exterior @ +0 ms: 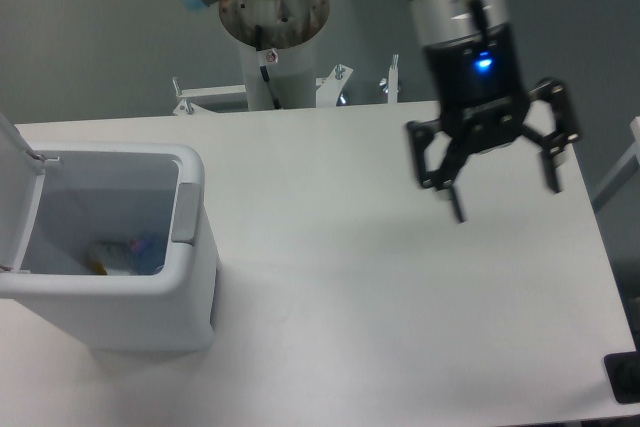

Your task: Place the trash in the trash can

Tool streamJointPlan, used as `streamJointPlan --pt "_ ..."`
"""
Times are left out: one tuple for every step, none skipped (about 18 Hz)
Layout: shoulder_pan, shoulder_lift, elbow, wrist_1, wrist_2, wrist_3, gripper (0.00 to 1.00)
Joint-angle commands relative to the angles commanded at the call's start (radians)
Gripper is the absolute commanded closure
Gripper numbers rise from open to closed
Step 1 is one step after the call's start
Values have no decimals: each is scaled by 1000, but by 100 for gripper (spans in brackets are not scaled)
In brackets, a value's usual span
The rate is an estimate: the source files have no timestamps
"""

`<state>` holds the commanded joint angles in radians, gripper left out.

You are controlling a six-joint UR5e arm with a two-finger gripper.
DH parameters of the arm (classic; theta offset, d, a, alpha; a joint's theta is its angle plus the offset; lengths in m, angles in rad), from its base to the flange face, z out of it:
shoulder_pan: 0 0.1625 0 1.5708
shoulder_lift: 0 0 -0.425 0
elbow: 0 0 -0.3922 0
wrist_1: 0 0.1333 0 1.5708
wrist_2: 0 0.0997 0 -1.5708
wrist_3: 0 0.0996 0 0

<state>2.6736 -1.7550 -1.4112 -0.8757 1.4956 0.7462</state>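
Camera: boxy grey plastic trash can (190,277) holds crumpled trash (125,252).

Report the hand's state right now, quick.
Hand: open and empty, fingers spread, above the table on its right side, well away from the trash can.

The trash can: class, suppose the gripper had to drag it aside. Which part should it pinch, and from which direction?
Probably the trash can's right rim wall, approached from above: the lid stands flipped open at the left, and that thin upright edge would suit the open gripper better than the broad body.
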Motion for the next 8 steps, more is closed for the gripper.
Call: streamJointPlan --pt "15 5 -9 -18 11 75 0" --pt "25 8 -15 -35 26 135 0" --pt "31 8 -18 -49 41 190 0" --pt "35 9 -20 -71 60 241 0" --pt "35 11 -20 -89 77 277 0" --pt "35 14 -22 -103 84 294 0" --pt "35 17 -22 -112 86 295 0" --pt "35 17 -22 -115 86 294 0"
